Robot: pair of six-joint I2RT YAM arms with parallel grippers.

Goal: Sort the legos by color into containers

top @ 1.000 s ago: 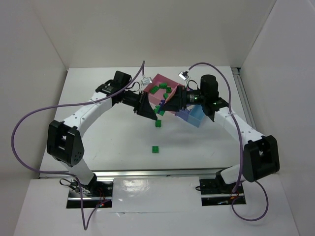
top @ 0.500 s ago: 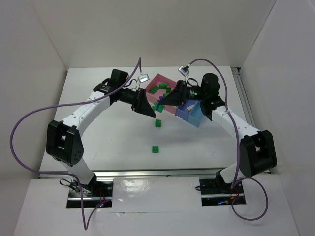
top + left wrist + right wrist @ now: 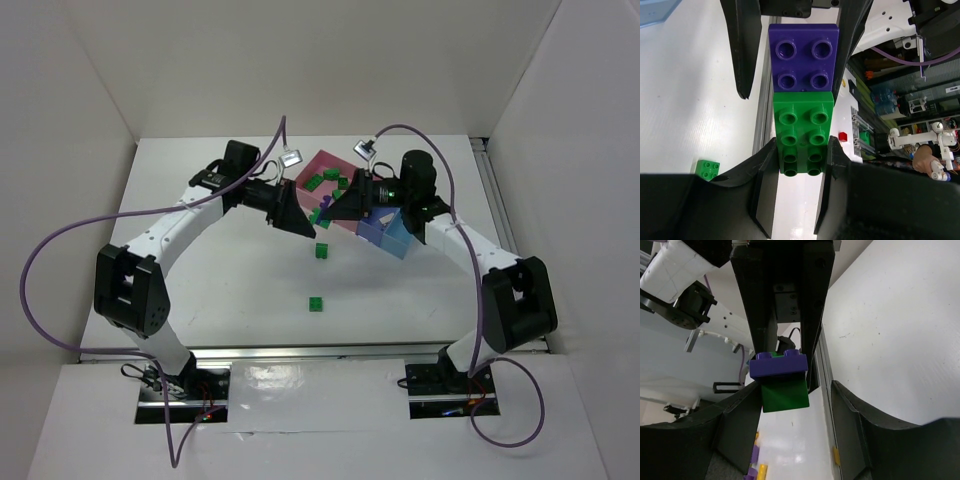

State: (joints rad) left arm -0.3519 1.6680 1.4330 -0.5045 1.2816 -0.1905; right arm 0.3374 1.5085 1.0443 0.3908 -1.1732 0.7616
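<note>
I read no text, number or brand anywhere. On purple brick point(image 3: 802, 60), green brick point(image 3: 802, 117): no stud lettering I can make out. White tags point(image 3: 292, 158): too small for me to read.

A robotics lab (cluttered equipment shelves point(image 3: 912, 97), white test booth point(image 3: 70, 110)).

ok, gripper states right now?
Left gripper: closed on the green brick.
Right gripper: open around the purple brick, gap on one side.
</note>
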